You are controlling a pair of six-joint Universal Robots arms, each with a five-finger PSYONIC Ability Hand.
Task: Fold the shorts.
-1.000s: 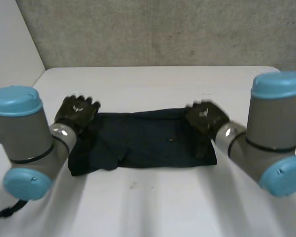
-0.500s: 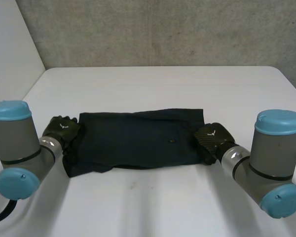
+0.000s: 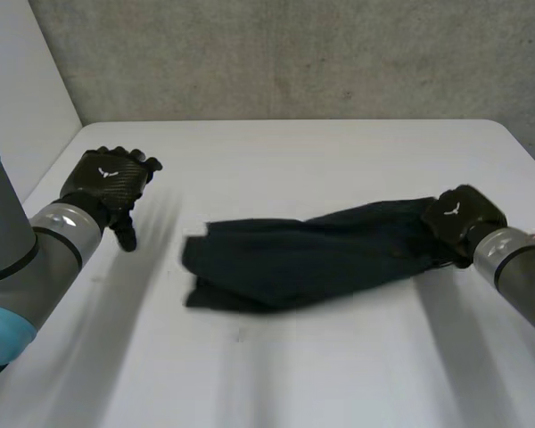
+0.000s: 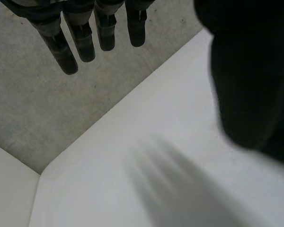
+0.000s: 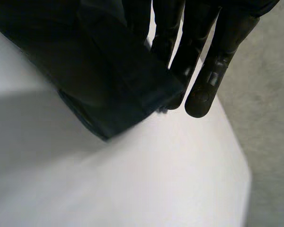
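The dark navy shorts lie bunched into a long strip across the middle of the white table. My right hand is shut on their right end, which is raised a little off the table. In the right wrist view the cloth is gathered under the palm against the fingers. My left hand hovers open to the left of the shorts, apart from them. Its fingers hang straight over the bare table with nothing in them.
A grey concrete wall runs behind the table's far edge. A pale wall panel stands at the back left corner. White tabletop lies in front of and behind the shorts.
My right hand has shut on the shorts' right end and dragged them rightward, bunching them. My left hand has come off their left end and moved up and away, staying open.
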